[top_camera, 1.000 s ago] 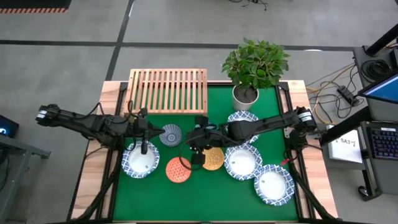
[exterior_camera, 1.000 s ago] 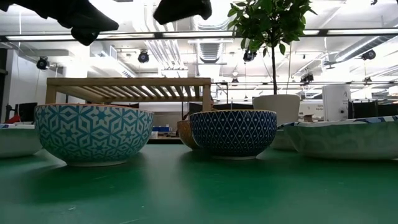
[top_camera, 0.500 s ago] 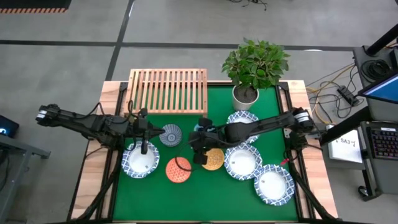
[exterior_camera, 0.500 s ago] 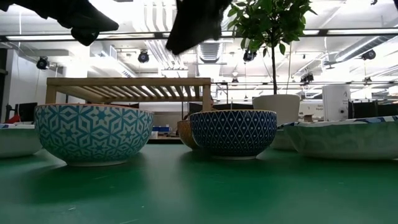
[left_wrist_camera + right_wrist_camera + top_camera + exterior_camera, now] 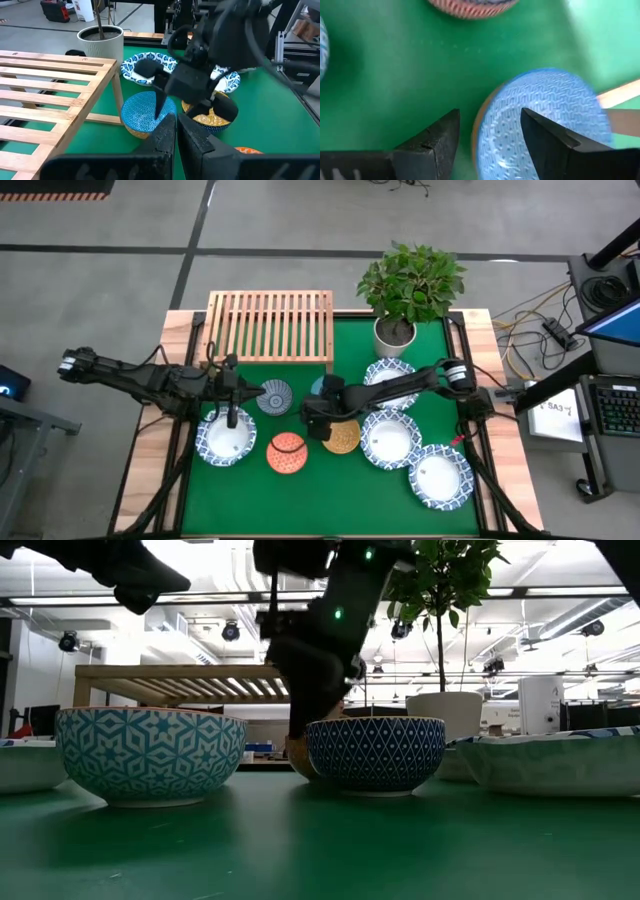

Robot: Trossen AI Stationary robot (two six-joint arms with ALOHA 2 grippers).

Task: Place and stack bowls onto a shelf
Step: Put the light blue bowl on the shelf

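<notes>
Right gripper (image 5: 312,423): fingers spread wide, low over the mat beside the yellow-orange bowl (image 5: 343,436).
Right wrist view: light blue bowl (image 5: 540,125) under the fingers (image 5: 432,142), its rim between them; the high view partly hides this bowl under the arm.
Left gripper (image 5: 232,418): closed, over a wide white bowl (image 5: 224,440).
Shelf (image 5: 269,326): at the table's far edge, bare.

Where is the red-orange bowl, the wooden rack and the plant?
Red-orange patterned bowl (image 5: 287,453), high view, middle of its inside.
Light-wood slatted rack (image 5: 270,326), high view, top slats.
Green leafy plant in white pot (image 5: 412,280), high view, leaves.
</notes>
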